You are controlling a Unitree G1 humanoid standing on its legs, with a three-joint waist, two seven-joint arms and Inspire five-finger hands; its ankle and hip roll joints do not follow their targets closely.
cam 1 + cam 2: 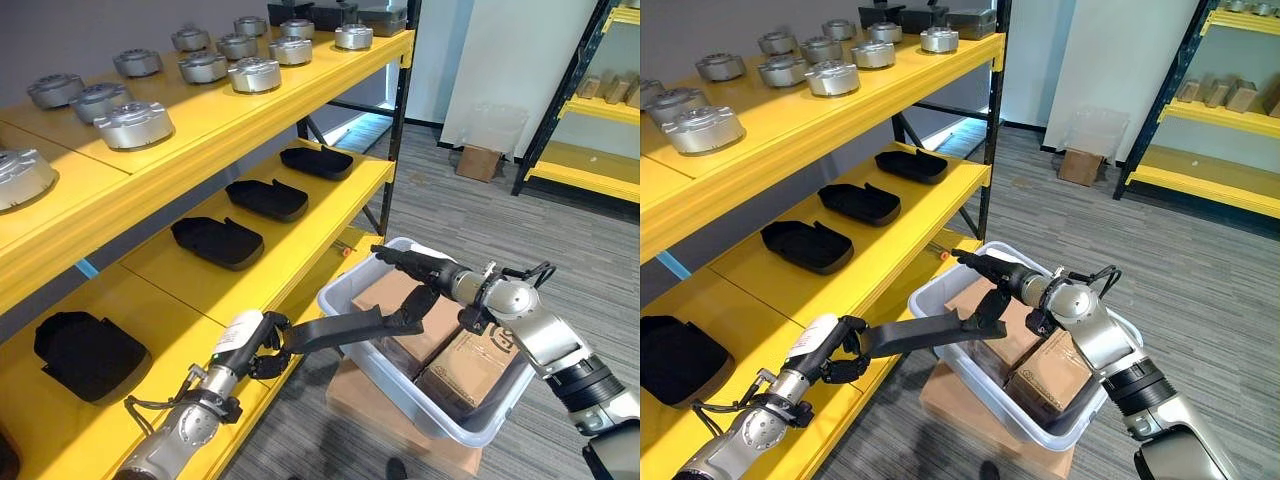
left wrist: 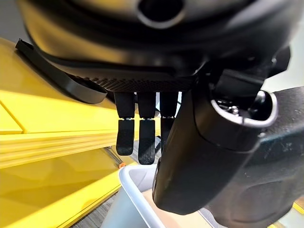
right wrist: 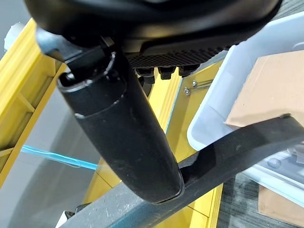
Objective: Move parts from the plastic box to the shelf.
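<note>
A long black part (image 1: 345, 330) spans between both hands above the plastic box (image 1: 350, 290). The left hand (image 1: 262, 345) is curled round its near end; the right hand (image 1: 420, 272) is open by the far end. The part looks thin, stiff and light, best gripped at its ends. The right wrist view shows the thumb in front of the part; the eye views show the yellow shelf (image 1: 290, 255) just beside the left hand.

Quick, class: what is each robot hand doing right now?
Left hand: shut on one end of the long black part.
Right hand: open by the part's other end over the plastic box.
</note>
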